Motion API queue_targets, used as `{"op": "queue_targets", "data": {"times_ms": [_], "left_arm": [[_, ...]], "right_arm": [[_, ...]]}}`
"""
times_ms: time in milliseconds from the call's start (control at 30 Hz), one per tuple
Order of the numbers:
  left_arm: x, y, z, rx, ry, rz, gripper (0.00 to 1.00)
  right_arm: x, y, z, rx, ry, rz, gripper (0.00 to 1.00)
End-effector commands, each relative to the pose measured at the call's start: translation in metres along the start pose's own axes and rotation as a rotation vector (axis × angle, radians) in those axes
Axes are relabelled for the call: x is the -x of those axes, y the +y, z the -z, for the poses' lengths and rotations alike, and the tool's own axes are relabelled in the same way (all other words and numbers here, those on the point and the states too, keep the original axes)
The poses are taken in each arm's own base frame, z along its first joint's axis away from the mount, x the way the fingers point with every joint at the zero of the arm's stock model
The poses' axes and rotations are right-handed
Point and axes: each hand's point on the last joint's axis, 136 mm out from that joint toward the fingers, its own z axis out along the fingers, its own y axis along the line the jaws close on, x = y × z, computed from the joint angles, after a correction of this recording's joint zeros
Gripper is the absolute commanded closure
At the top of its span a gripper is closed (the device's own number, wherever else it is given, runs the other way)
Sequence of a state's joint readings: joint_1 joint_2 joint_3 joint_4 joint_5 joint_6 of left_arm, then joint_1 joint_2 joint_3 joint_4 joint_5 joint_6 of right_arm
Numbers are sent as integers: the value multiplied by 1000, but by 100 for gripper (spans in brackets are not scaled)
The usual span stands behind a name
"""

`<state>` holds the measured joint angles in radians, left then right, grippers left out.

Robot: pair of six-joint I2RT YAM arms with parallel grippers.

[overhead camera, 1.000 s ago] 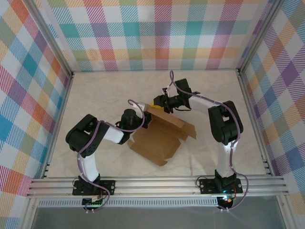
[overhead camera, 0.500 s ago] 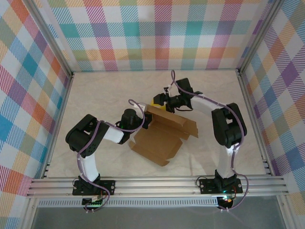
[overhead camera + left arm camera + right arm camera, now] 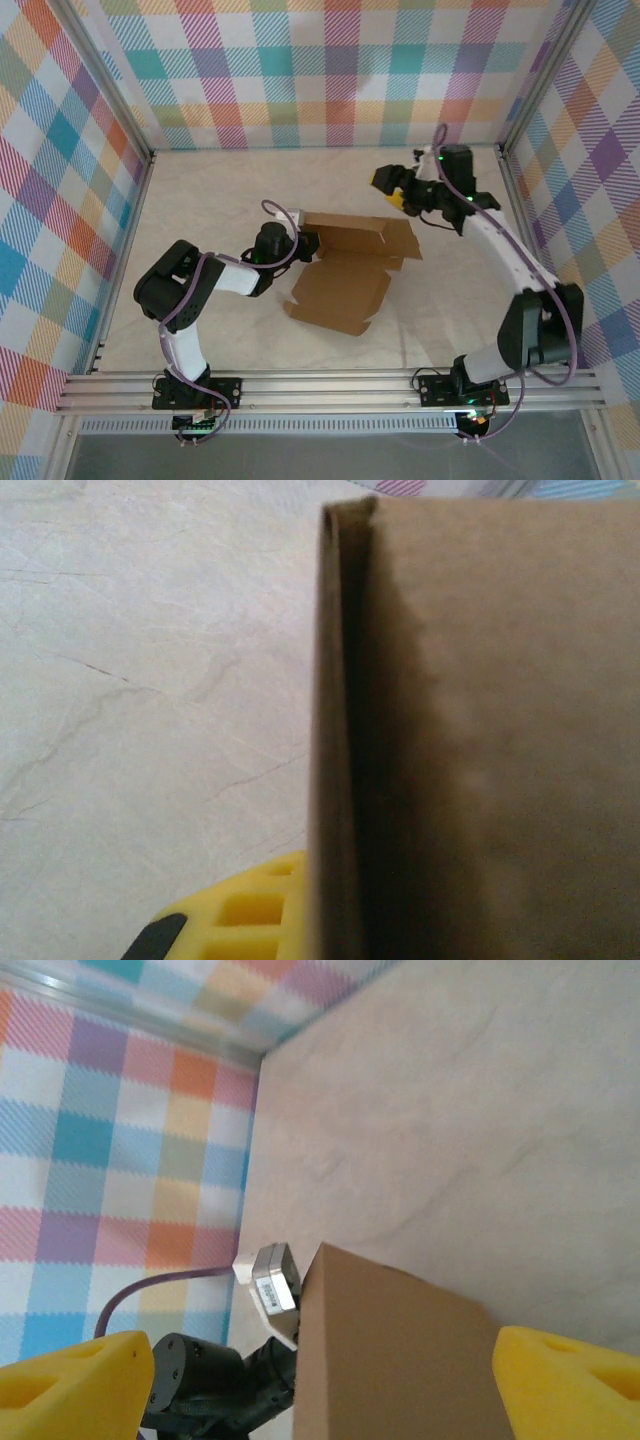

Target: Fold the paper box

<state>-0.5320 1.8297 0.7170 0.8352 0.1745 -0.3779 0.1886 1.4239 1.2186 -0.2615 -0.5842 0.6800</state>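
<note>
left end effector (image 3: 304,243) tight on box (image 3: 340,290)

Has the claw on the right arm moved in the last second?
Yes. The right gripper has pulled away from the paper box, up and rightward toward the back right corner post of the enclosure.

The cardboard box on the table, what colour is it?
Plain brown all over, no print. The brown cardboard paper box shows best in the top external view.
</note>
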Motion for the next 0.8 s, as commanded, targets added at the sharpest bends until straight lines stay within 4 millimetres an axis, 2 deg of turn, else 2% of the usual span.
{"op": "queue_targets", "data": {"times_ms": [0,100,200,333,433,567,767], "left_arm": [[25,-2,-4,-37,-50,151,100],[36,-8,-6,-88,-72,213,100],[53,-21,-3,-170,-97,246,100],[70,-40,5,-273,-101,244,100],[76,-50,8,-319,-89,230,100],[83,-50,10,-340,-102,272,100],[89,-46,6,-331,-111,338,100]], "right_arm": [[12,0,40,-98,-121,92,12],[18,-4,74,-124,-206,78,12],[13,-5,91,-81,-248,66,11],[-4,-8,95,-50,-254,75,7],[-19,0,91,55,-225,107,8],[-33,-2,85,149,-221,73,11],[-35,-11,94,198,-344,-31,13]]}}
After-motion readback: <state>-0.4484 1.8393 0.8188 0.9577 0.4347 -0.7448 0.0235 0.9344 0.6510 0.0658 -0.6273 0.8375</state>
